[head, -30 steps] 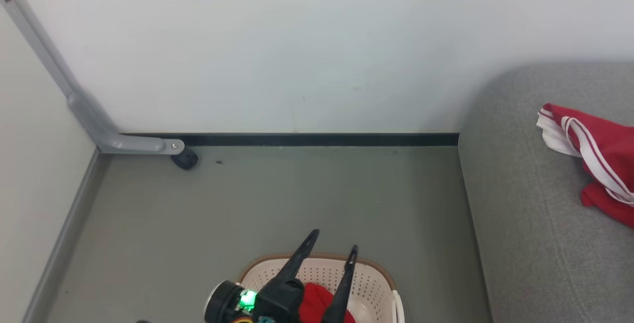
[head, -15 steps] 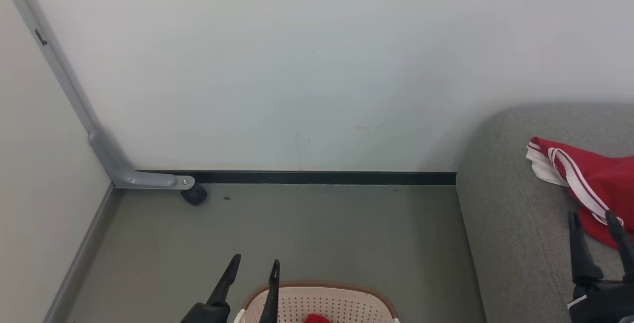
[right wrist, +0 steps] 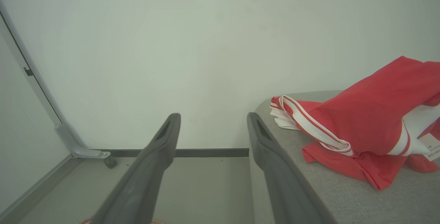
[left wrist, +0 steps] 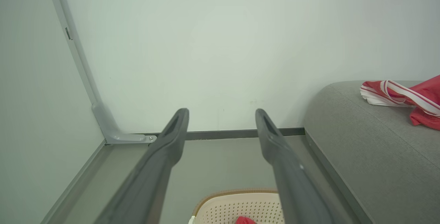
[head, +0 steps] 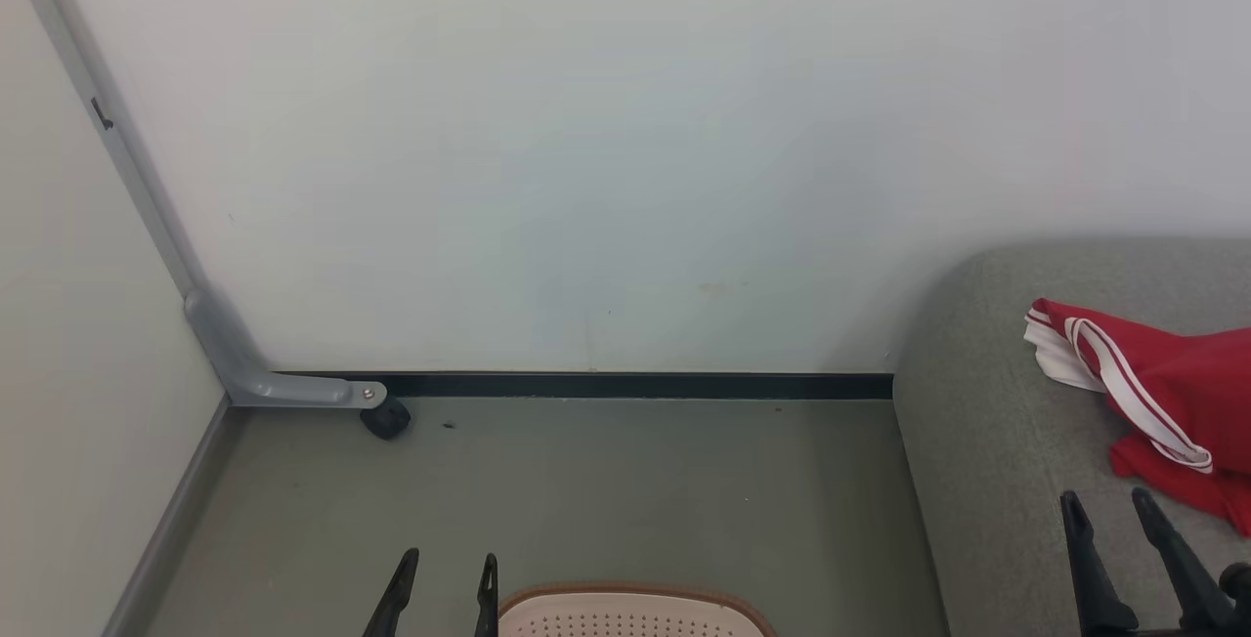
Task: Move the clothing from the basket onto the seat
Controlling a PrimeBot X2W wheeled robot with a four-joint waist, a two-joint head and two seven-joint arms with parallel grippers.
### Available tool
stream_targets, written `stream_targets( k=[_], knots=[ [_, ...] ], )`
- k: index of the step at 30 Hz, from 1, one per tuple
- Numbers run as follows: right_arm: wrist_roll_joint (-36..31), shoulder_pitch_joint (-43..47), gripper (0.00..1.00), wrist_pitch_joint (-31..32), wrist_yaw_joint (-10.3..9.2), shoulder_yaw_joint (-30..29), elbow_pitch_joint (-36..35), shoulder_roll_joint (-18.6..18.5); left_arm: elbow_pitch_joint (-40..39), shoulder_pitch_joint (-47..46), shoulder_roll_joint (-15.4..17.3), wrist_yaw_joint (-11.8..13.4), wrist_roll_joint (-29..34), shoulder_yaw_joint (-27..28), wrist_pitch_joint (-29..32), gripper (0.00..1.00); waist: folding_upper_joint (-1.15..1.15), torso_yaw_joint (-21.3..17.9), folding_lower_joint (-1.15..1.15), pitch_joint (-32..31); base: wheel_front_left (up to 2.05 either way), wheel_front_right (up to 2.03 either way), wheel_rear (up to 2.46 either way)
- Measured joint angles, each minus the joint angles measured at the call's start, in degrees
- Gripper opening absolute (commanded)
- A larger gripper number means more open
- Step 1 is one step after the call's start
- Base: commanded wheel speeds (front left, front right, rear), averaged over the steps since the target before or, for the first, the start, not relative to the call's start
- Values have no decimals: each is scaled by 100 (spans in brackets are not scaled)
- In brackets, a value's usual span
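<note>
near the rounded corner of the seat [head: 977,481] lies red clothing [head: 1183,393], crumpled. another red piece [left wrist: 244,220] sits in the basket [head: 625,613]. the left gripper [head: 450,559], by the basket's rim, and the right gripper [head: 1105,498], over the seat, both stand spread wide, empty.

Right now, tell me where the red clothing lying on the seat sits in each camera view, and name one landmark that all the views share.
Head view: red clothing at the right edge, lying on the seat.
Left wrist view: red clothing at the upper right, on the seat's top.
Right wrist view: red clothing large in the right half, beside the fingers.
Shared landmark: grey bracket at the wall's foot, on the left in all three views.
</note>
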Motion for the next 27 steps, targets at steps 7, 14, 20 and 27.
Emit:
stream_targets(
  k=[7, 14, 20, 27],
  knots=[
    [-62, 347, 100, 0, -101, 37, -73, 9, -2, 207, -16, -1, 68, 87, 21, 100, 1, 5, 1, -60, 0, 0, 0],
    [-126, 587, 100, 0, -198, 25, -196, 13, 10, 326, -43, -1, 222, 216, 21, 100, 1, 18, 1, -100, 0, 0, 0],
    [-133, 643, 100, 0, -241, 2, -276, 12, 9, 355, -48, -1, 231, 244, 22, 100, 1, 17, 1, -103, 0, 0, 0],
    [-167, 644, 100, 0, -281, -20, -396, 13, 3, 400, -53, -1, 264, 280, 33, 100, 1, 10, 1, -103, 0, 0, 0]
  ],
)
